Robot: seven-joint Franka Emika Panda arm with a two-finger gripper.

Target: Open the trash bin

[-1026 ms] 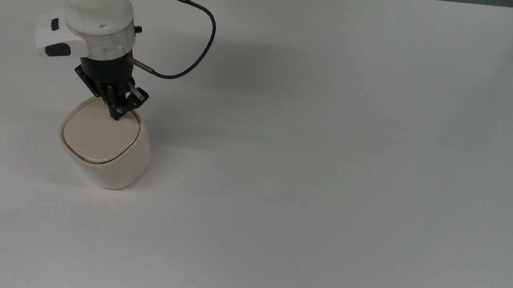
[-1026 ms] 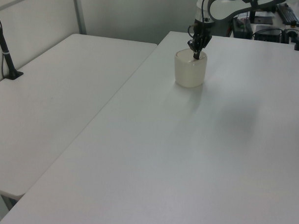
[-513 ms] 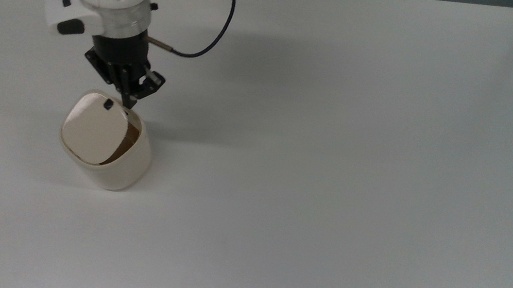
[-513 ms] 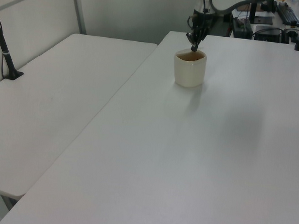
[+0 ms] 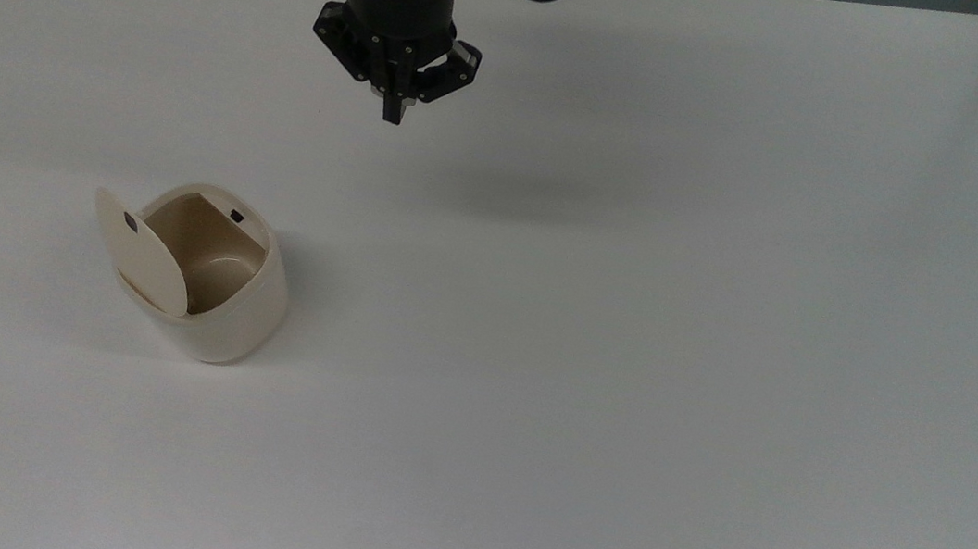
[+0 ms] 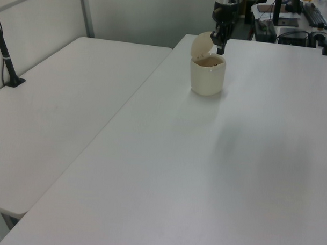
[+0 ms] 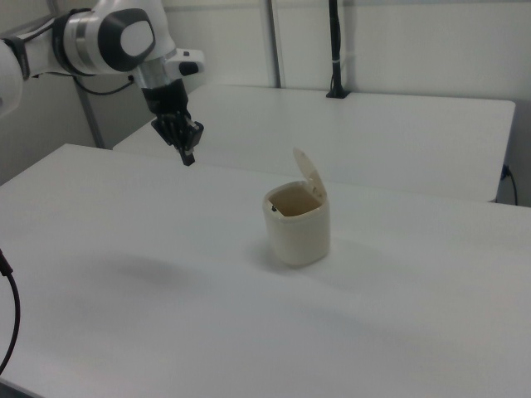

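Trash bin (image 5: 204,277) sitting on white table (image 5: 631,329), top view's left, lid (image 5: 139,250) standing upright. Beyond it, gripper (image 5: 394,109) hanging well apart, fingers pinched together, holding nothing. Risk: lid dropping shut if table is getting jolted.

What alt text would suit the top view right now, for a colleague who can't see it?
A cream trash bin stands on a white table with its lid swung up. The arm's black end effector hangs apart from it, fingers together.
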